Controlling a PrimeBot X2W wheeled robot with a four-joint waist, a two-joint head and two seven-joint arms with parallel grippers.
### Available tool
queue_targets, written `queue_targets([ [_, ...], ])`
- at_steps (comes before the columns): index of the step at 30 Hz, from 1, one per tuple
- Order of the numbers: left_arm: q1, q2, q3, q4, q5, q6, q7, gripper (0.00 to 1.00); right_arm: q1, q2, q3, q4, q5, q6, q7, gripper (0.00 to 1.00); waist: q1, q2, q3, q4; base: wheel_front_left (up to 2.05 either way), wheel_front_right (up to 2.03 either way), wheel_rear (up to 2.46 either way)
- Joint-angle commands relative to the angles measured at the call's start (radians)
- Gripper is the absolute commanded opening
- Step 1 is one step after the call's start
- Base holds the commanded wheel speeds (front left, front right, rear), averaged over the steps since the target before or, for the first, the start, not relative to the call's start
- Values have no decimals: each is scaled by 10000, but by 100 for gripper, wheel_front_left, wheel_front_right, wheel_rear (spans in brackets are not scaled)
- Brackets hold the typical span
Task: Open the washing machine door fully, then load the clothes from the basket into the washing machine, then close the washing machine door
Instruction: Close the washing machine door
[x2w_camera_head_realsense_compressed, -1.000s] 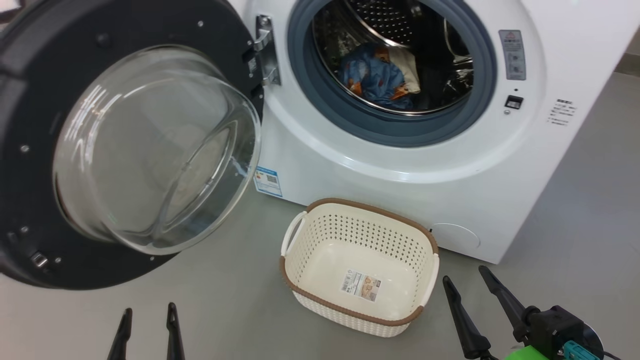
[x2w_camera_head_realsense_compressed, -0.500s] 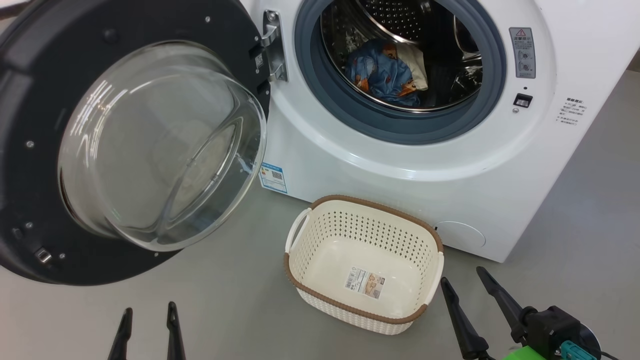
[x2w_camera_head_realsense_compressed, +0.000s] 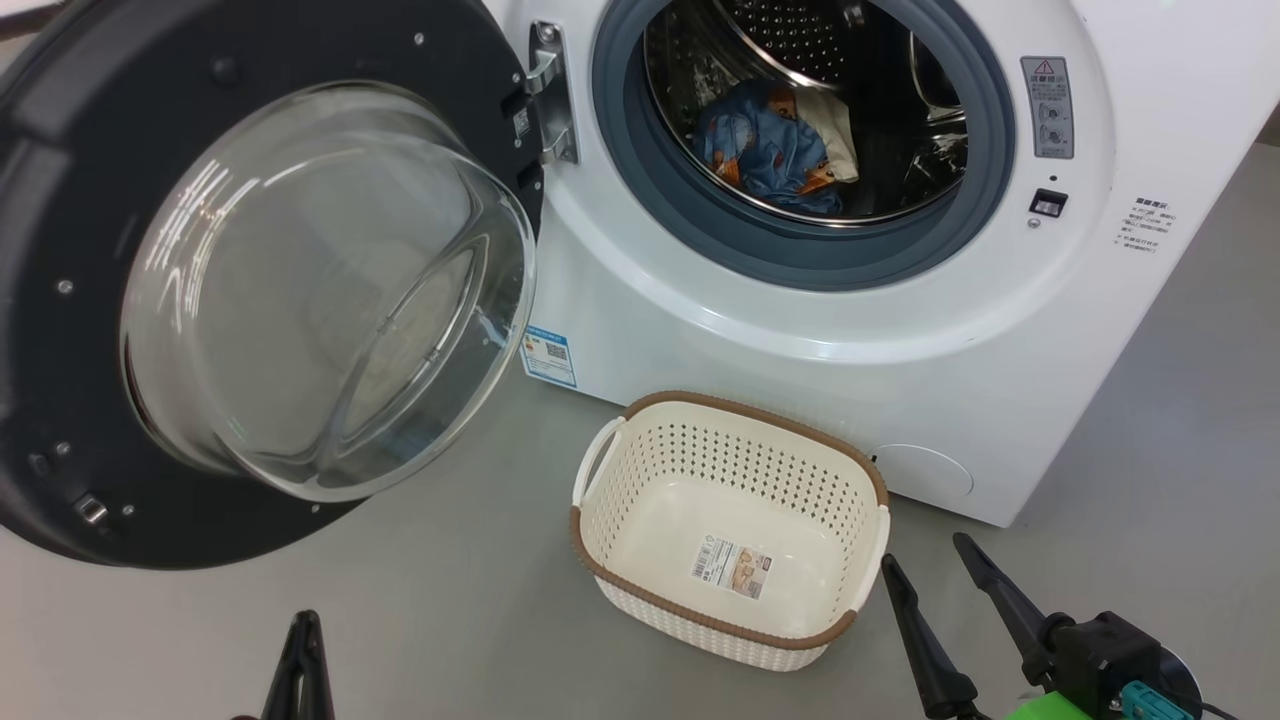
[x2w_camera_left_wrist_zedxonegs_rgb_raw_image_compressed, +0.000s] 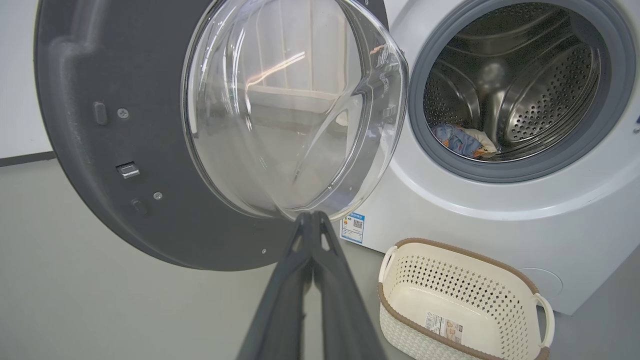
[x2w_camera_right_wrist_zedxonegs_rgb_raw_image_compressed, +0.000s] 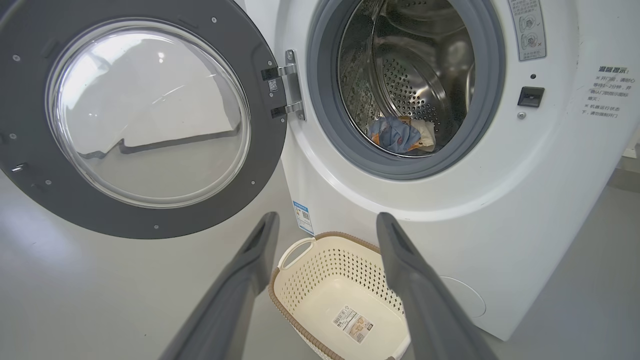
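Your left gripper (x2w_camera_head_realsense_compressed: 305, 630) sits low, well left of the basket (x2w_camera_head_realsense_compressed: 700, 460), fingers pressed together on nothing. Your right gripper (x2w_camera_head_realsense_compressed: 925, 555) hovers just right of it, fingers spread wide.

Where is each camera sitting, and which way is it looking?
Head view: on the robot's head, looking forward and down at the big white washing machine and small white perforated brown-rimmed basket; shut left gripper and open right gripper show below.
Left wrist view: on the left wrist, looking along its shut fingers at the open round black glass-windowed door.
Right wrist view: on the right wrist, looking between its spread fingers into the steel drum.
Both wrist views share the blue-and-cream clothes in the drum.
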Motion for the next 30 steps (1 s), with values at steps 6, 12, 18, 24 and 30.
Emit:
queue_targets([
  [6, -475, 86, 352, -144, 24, -151, -118, 0, -467, -41, 292, -258, -128, 16, -39, 100, 0, -1, 6, 60, 0, 0, 0],
  [12, -473, -195, 658, -701, -616, -610, -120, 0, -447, -41, 231, -285, -120, 16, -15, 100, 0, -1, 19, 154, 0, 0, 0],
  [18, -168, -1202, 2114, -1860, -3301, -2101, -121, 0, -398, -41, 146, -367, -161, 16, 40, 100, 0, -1, 60, 273, 0, 0, 0],
  [24, 49, -1761, 3554, -2684, -6750, -3669, -121, 0, -392, -41, 83, -468, -201, 16, 97, 100, 0, -1, 136, 363, 0, 0, 0],
  [30, 142, -1874, 4824, -3749, -10239, -4544, -121, 0, -375, -41, -4, -568, -183, 16, 183, 100, 0, -1, 215, 499, 0, 0, 0],
])
